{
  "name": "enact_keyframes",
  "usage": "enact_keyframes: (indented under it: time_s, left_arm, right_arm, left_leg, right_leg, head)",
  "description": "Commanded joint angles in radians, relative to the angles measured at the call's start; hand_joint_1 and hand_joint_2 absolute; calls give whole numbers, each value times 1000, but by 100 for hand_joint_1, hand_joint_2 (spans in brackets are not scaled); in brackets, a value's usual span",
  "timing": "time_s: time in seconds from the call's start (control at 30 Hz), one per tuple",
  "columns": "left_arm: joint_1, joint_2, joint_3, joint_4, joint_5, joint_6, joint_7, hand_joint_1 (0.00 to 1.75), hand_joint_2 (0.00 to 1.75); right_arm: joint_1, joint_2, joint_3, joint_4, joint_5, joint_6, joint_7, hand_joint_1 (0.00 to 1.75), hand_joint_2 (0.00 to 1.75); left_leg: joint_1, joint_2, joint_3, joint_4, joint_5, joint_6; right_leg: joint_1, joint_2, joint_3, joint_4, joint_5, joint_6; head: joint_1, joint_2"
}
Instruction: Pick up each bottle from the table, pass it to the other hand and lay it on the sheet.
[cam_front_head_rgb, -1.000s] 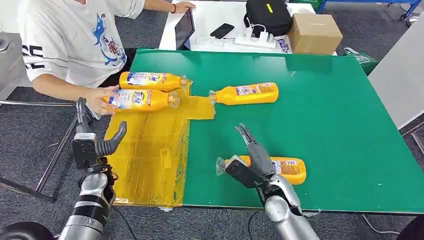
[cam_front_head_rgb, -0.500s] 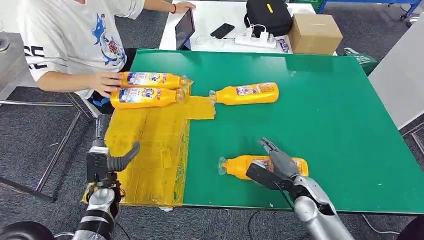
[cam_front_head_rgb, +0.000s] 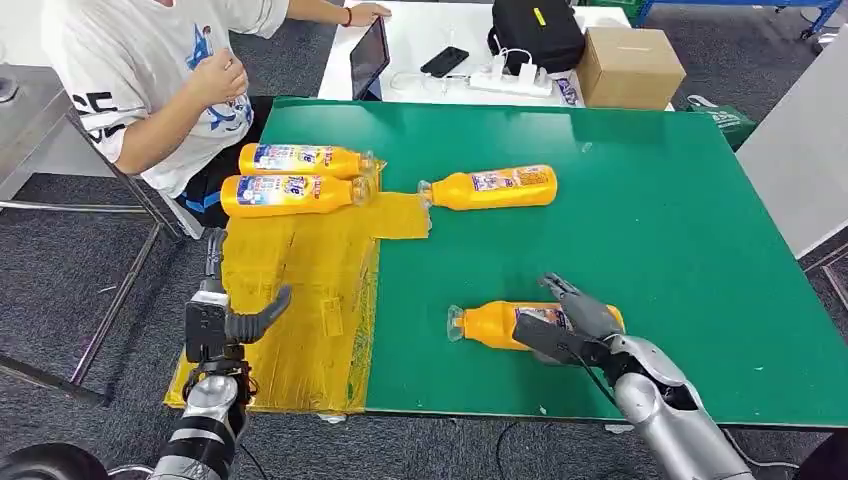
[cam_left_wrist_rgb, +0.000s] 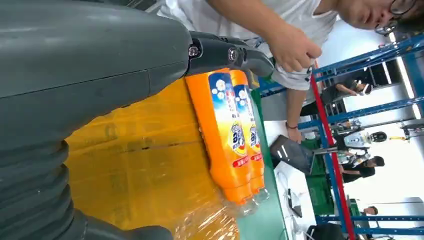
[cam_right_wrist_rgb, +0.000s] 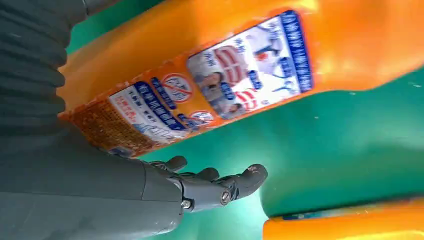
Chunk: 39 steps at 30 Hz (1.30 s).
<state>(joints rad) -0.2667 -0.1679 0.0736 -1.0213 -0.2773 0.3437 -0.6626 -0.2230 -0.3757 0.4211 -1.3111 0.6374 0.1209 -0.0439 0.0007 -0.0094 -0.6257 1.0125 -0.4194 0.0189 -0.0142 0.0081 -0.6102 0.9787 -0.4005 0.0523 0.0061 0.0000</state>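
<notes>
Two bottles (cam_front_head_rgb: 292, 178) on sheet (cam_front_head_rgb: 300, 300), two left on bench (cam_front_head_rgb: 650, 220); right hand (cam_front_head_rgb: 575, 325) fingers spread over one, left hand (cam_front_head_rgb: 225, 320) spread, empty.

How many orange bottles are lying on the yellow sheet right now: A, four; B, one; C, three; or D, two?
D: two bottles lie side by side at the far end of the yellow sheet; a third bottle has just its cap end at the sheet's edge with its body on the green table, and the fourth bottle lies on the green by the right hand.
</notes>
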Motion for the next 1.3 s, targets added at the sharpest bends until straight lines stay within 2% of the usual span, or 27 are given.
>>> enact_keyframes:
  time_s: [0.03, 0.2, 0.33, 0.43, 0.6, 0.67, 0.7, 0.93, 0.97, 1.0, 1.07, 1.1, 1.3]
  left_arm:
    - [-46, -2, -14, 99, 6, -1, 3, 0, 175]
    - [-48, -1, -14, 100, 7, -4, 3, 0, 175]
    - [-66, -2, -17, 137, 18, -23, 10, 0, 175]
    - [-86, -6, -22, 175, 25, -29, 10, 0, 175]
    - [-95, -8, -27, 192, 27, -24, 7, 0, 175]
    - [-95, -8, -27, 192, 27, -24, 7, 0, 175]
    - [-95, -8, -27, 192, 27, -24, 7, 0, 175]
    - [-118, -15, -49, 237, 38, -35, 10, 0, 175]
    - [-120, -17, -51, 240, 39, -36, 9, 0, 175]
    - [-123, -18, -55, 244, 40, -38, 8, 0, 175]
    - [-123, -20, -58, 245, 42, -38, 8, 0, 175]
    - [-123, -20, -61, 244, 43, -37, 9, 0, 175]
    - [-120, -22, -68, 239, 47, -40, 11, 0, 175]
  right_arm:
    - [-76, -33, 67, 88, -6, 16, 7, 0, 175]
    - [-77, -37, 75, 86, -7, 19, 9, 0, 175]
    - [-171, -87, 147, 147, -38, 109, 32, 0, 175]
    - [-227, -96, 195, 220, -64, 149, 25, 0, 175]
    - [-232, -96, 225, 242, -76, 145, 21, 0, 175]
    - [-232, -96, 225, 242, -76, 145, 21, 0, 175]
    - [-232, -96, 225, 242, -76, 145, 21, 0, 175]
    - [-282, -89, 345, 346, -102, 189, 23, 0, 175]
    - [-286, -88, 355, 353, -103, 191, 22, 63, 175]
    - [-292, -90, 371, 361, -102, 194, 19, 159, 175]
    - [-296, -97, 384, 359, -98, 197, 18, 175, 175]
    - [-299, -103, 396, 353, -100, 202, 17, 175, 175]
    - [-274, -117, 404, 322, -121, 179, 11, 175, 175]
  left_leg:
    - [1, 1, 5, 0, -2, -1]
    - [1, 1, 4, 0, -2, -1]
    - [1, 2, 4, 0, -2, -1]
    - [0, 2, 3, 0, -1, 0]
    - [1, 1, 3, 0, 0, 0]
    - [1, 2, 7, 0, -2, -1]
    - [1, 1, 3, 0, 0, 0]
    - [2, 1, 5, 0, -1, 0]
    - [1, 1, 4, 0, 0, 0]
    - [2, 0, 5, 0, -1, 0]
    - [1, 0, 4, 0, 0, 0]
    - [2, 1, 8, -1, -1, -1]
    - [2, -1, 7, 0, 0, 0]
  right_leg:
    - [1, 0, 5, -1, -1, -2]
    - [1, 0, 4, -1, -1, -2]
    - [1, 1, 3, 0, -1, -1]
    - [0, 1, 3, 0, 0, -1]
    - [1, 0, 3, -1, 0, -1]
    - [2, 0, 8, -1, -2, -3]
    - [1, 0, 4, -1, 0, -1]
    - [2, -1, 6, -2, 0, -1]
    - [2, -1, 5, -2, 0, -1]
    - [2, -1, 6, -2, 0, -2]
    - [1, -1, 5, -2, 0, -1]
    - [3, -2, 9, -3, 0, -2]
    - [2, -2, 8, -2, -1, -1]
  head:
    - [0, 0]
    - [0, 0]
    - [0, 0]
    - [0, 0]
    - [0, 0]
    - [0, 0]
    - [0, 0]
    - [0, 0]
    - [0, 0]
    - [0, 0]
    - [0, 0]
    - [0, 0]
    - [0, 0]
